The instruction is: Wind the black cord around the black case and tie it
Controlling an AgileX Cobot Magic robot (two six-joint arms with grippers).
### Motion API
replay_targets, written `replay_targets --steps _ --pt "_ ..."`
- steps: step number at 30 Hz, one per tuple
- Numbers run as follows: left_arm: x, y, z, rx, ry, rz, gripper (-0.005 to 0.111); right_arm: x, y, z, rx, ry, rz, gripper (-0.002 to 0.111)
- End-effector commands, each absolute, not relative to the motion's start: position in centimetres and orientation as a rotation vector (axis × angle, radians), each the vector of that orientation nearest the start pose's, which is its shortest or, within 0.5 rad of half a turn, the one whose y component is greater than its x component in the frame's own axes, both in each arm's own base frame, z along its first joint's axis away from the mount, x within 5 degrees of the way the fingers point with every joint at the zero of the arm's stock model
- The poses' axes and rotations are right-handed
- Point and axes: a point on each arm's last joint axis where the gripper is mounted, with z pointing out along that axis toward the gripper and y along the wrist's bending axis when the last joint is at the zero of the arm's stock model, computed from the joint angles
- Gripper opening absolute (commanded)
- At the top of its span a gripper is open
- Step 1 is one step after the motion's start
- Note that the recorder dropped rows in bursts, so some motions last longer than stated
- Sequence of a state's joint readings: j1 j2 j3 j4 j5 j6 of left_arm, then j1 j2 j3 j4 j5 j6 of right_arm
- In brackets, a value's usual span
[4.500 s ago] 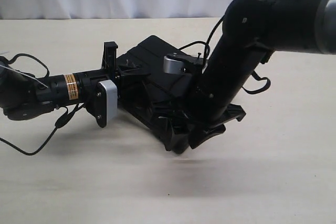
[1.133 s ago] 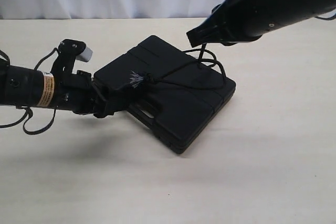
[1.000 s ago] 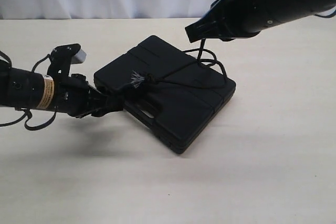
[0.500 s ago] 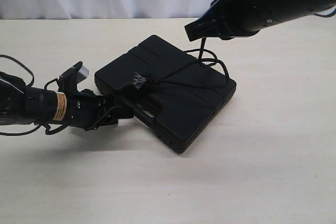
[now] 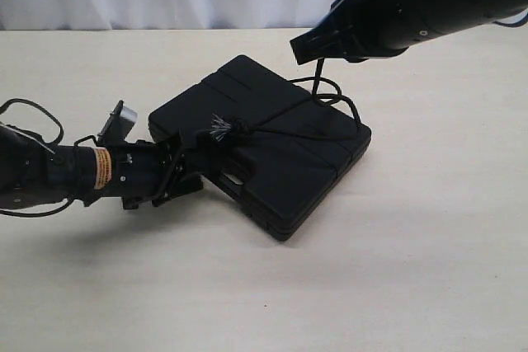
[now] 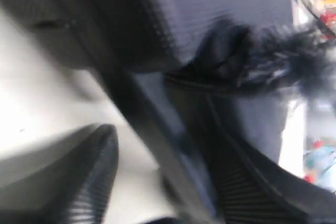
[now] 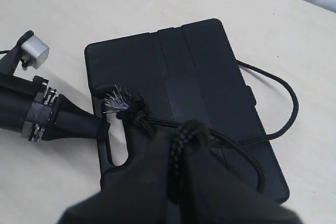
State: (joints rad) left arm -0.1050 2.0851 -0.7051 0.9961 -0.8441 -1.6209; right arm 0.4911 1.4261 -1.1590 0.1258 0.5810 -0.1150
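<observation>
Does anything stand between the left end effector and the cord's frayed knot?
Nothing visible does. The open left end effector sits at the handle edge of the black case, the knot of the black cord just ahead.

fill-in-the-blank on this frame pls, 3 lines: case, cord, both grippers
1. The right gripper, up above the case, is shut on the ____.
2. The left gripper, low beside the case, has its jaws ____.
3. The frayed tuft of the cord lies next to the case's ____ slot.

Missing words: cord; open; handle
</observation>
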Motion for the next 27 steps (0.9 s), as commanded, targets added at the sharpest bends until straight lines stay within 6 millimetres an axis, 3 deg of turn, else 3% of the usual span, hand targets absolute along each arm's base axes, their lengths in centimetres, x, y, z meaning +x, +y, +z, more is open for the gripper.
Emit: replay_targets --steps 1,10,19,23,27 --pt "30.8 -9.0 5.3 -0.642 2.324 -1.309 0.052 27.5 15.1 32.6 -0.616 2.242 0.307 0.004" --pt "31.1 -8.6 5.0 -0.652 2.314 -1.242 0.050 27.5 15.1 32.6 -0.616 2.242 0.307 0.004" --pt "31.0 -8.5 4.7 -0.658 2.339 -1.204 0.000 27.4 15.1 32.6 -0.617 2.246 0.306 0.004" --pt "31.2 -7.8 4.7 -0.651 2.330 -1.174 0.000 27.4 15.1 32.6 -0.620 2.249 0.304 0.004" --pt "31.3 -5.5 4.3 -0.670 2.353 -1.093 0.000 27.5 14.4 32.7 -0.628 2.247 0.203 0.004"
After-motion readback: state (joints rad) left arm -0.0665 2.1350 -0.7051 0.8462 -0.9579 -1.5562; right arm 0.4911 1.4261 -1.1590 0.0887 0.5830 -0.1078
